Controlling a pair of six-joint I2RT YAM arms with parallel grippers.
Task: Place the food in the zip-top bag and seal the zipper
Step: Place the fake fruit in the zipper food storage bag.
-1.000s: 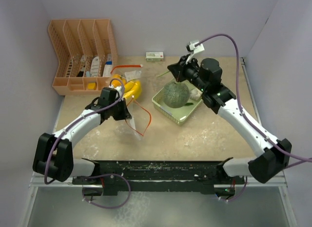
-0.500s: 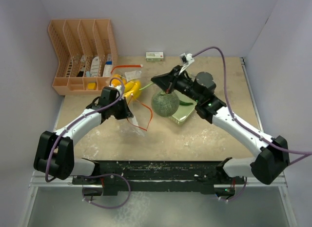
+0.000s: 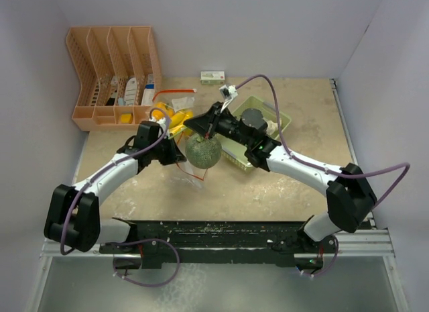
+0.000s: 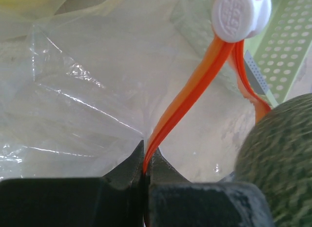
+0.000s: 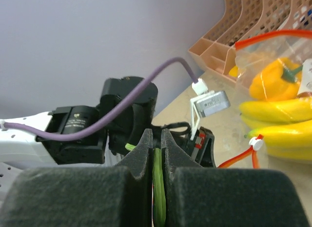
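Note:
The round netted grey-green melon (image 3: 203, 151) hangs by its thin green stem (image 5: 157, 188) from my right gripper (image 3: 204, 127), which is shut on that stem. It hovers just right of my left gripper (image 3: 175, 154), over the clear zip-top bag (image 3: 186, 170). My left gripper (image 4: 145, 161) is shut on the bag's orange zipper strip (image 4: 190, 90), with the white slider (image 4: 240, 14) further along it. The melon (image 4: 278, 154) fills the left wrist view's lower right. Yellow bananas (image 3: 175, 117) lie behind the bag. They show through clear plastic beside a yellow pepper (image 5: 270, 80).
The pale green mesh basket (image 3: 268, 111) sits behind my right arm. A peach desk organiser (image 3: 114, 77) stands at the back left and a small box (image 3: 212, 76) lies by the back wall. Walls close in on three sides.
My right arm has swung left, carrying the melon from the basket to the bag beside my left gripper. The basket has stayed where it was. My left gripper has kept its hold.

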